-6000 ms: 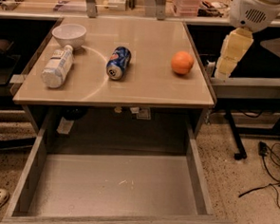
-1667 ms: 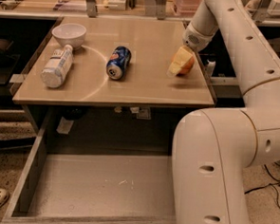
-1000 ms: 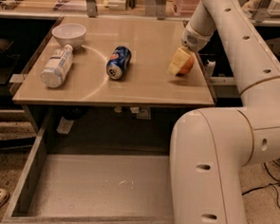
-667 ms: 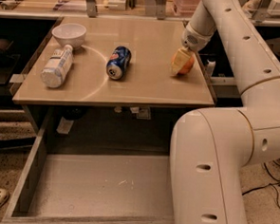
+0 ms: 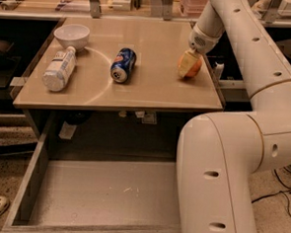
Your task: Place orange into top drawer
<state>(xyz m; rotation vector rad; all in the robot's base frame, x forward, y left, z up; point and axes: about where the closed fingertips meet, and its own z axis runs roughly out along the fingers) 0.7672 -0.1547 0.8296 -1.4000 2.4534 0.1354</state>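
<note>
No legible text, brand name, number or sign anywhere in the view.

On the blue soda can (image 5: 123,65), lying on its side around the middle of the table (image 5: 152,91): a red and white mark on the blue wall, with lettering too blurred to read.

On the white bottle (image 5: 58,69), lying at the left of the table, just near of the white bowl (image 5: 71,34): a pale label with patches of dark print, too small to make out.

Gripper (image 5: 189,67) at the far right of the table, down against the left side of the orange (image 5: 197,67).
</note>
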